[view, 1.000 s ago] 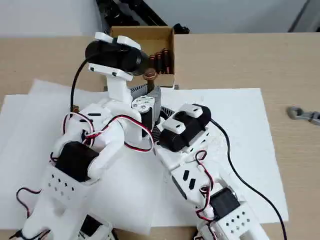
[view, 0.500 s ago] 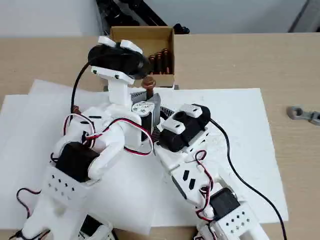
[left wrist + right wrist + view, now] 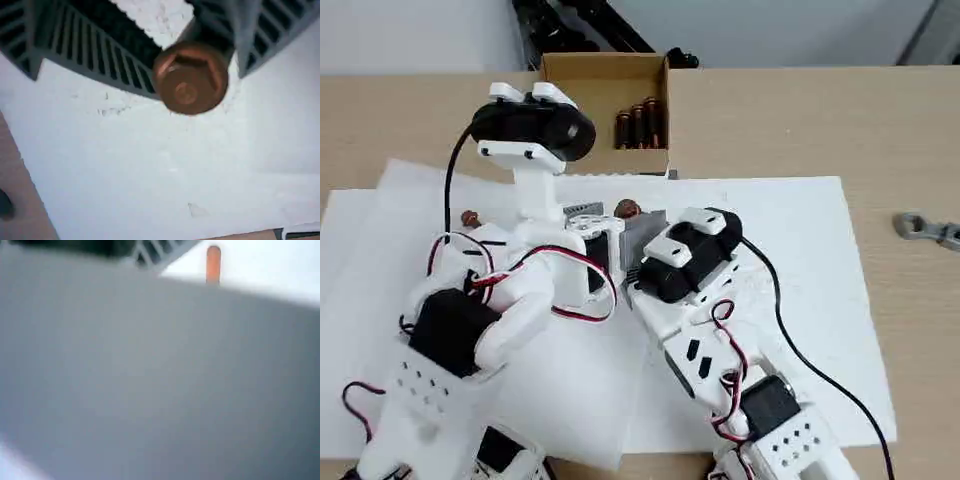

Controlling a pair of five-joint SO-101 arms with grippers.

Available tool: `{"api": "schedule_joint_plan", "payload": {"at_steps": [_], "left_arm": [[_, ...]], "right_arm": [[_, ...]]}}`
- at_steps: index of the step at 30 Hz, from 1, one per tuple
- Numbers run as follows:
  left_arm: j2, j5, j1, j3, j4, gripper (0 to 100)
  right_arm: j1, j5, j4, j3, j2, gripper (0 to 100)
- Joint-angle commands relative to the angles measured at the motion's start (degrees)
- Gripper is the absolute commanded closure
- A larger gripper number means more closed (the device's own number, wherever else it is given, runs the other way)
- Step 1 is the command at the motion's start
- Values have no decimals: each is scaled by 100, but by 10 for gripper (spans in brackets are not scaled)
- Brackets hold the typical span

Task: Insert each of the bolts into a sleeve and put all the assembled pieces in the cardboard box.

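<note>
Worktop (image 3: 880, 120) of pale wood carries everything, with white sheets (image 3: 800, 260) spread over its middle and both arms leaning in side by side above them. At the far edge sits the cardboard box (image 3: 605, 70), and a few copper-coloured assembled pieces (image 3: 640, 125) lie together against one wall, so part of the job looks done. The left gripper (image 3: 620, 215) is open around a bolt (image 3: 627, 209) over the paper, just short of the box. Something dark runs behind its head, but I cannot tell whether that is a sleeve. The right gripper (image 3: 640, 258) sits just beside it, open or closed I cannot tell. Another small copper piece (image 3: 470, 217) lies loose on the paper, so I reckon at least two items have yet to go in.
</note>
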Motion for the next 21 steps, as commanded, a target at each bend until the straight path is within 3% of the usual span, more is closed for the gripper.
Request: {"api": "schedule_joint_plan", "payload": {"at_steps": [1,8,14,21], "left_arm": [[-132,-554,-343,-470,70,781],[-97,-1723,-1415,-681,97,997],[-97,-1881,-1547,-681,492,994],[-114,-1881,-1547,-681,580,994]], "right_arm": [[57,26,57,-273,-66,995],[523,18,716,-1292,549,995],[769,9,620,-2347,1956,995],[831,0,-1086,-3279,4567,995]]}}
